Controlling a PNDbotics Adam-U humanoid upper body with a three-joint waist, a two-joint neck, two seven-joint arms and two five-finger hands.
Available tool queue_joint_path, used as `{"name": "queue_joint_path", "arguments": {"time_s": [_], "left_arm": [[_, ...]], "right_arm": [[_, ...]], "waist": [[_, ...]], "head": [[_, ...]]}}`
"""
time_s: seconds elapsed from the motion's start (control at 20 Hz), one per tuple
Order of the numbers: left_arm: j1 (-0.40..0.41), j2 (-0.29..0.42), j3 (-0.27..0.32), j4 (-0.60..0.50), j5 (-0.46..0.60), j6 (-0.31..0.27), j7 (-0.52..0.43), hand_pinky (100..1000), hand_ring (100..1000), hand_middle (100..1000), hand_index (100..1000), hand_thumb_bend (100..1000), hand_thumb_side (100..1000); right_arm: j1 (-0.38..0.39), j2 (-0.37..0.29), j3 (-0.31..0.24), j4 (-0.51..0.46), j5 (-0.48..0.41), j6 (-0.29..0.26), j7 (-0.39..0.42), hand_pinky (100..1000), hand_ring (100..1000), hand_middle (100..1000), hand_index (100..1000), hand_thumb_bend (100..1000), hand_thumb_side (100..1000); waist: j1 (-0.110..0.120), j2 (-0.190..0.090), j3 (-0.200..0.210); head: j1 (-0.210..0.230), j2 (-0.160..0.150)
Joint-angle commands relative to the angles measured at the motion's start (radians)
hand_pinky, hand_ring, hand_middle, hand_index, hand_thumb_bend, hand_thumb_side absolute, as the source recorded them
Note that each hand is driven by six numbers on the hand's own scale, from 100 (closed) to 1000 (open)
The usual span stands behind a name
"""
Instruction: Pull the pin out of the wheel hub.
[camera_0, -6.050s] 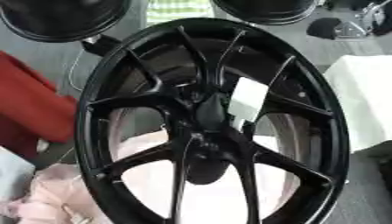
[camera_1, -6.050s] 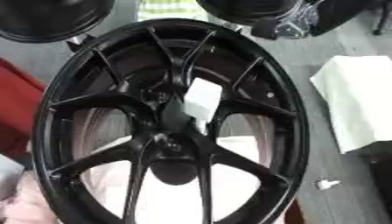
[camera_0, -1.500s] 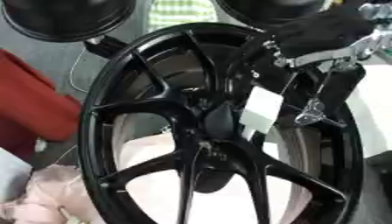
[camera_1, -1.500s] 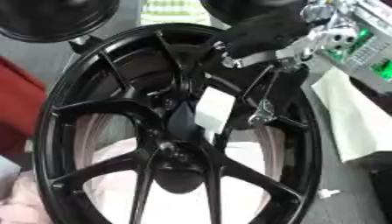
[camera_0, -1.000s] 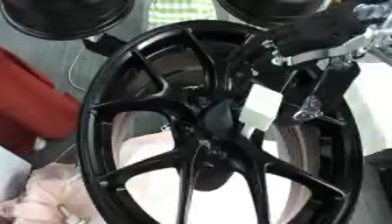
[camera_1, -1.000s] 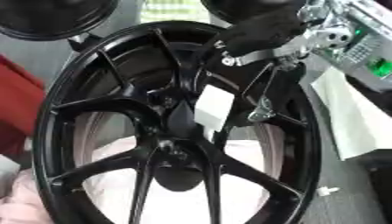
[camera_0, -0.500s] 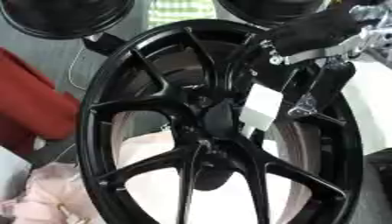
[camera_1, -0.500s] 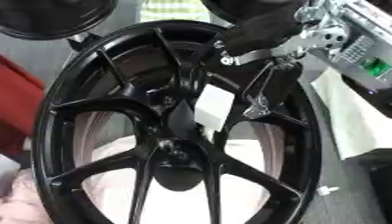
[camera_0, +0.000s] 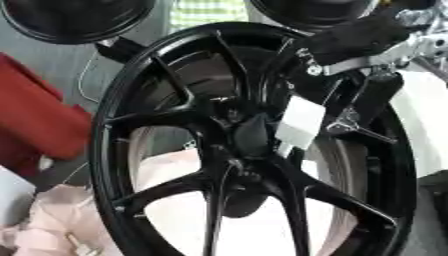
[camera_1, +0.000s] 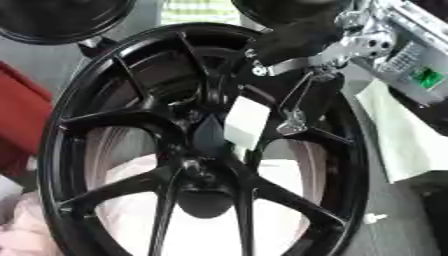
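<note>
Nearest, at the lower left corner, lies a crumpled pale pink cloth (camera_0: 52, 225), and more pale fabric shows through the lower gaps between the spokes. Filling most of the view is the large glossy black multi-spoke alloy wheel (camera_0: 122, 150), tilted slightly, its spokes meeting at the black wheel hub (camera_0: 245, 137) near the middle. Just right of the hub a small white rectangular block sits at a spoke; the pin itself cannot be made out among the dark parts at the hub. The robot's right hand (camera_1: 297, 107), black with silver joints, comes down from the upper right corner across the wheel's upper right rim, its dark fingers reaching to a spot just right of the block; whether they are apart, together or clamped on anything cannot be told. Left of the wheel sits a red object (camera_0: 35, 115). To the right a white sheet (camera_1: 398, 135) lies on the grey surface. Beyond the wheel's top edge stand two more round black wheels (camera_0: 79, 20), with a green-and-white checked patch (camera_0: 206, 10) between them.
</note>
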Motion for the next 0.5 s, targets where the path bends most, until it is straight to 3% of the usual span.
{"name": "queue_joint_path", "arguments": {"time_s": [0.05, 0.5], "left_arm": [[-0.003, 0.022, 0.003, -0.015, 0.002, 0.000, -0.003, 705, 595, 493, 646, 100, 855], [-0.001, 0.022, 0.003, -0.014, 0.001, 0.002, -0.008, 706, 595, 494, 646, 100, 859]], "right_arm": [[-0.008, -0.021, -0.009, -0.001, -0.014, -0.054, 0.060, 968, 1000, 809, 764, 294, 290], [-0.003, -0.022, -0.010, -0.002, -0.031, -0.053, 0.059, 966, 1000, 802, 746, 278, 282]], "waist": [[-0.010, -0.008, 0.001], [-0.010, -0.010, 0.000]], "head": [[-0.005, 0.004], [-0.004, 0.009]]}}
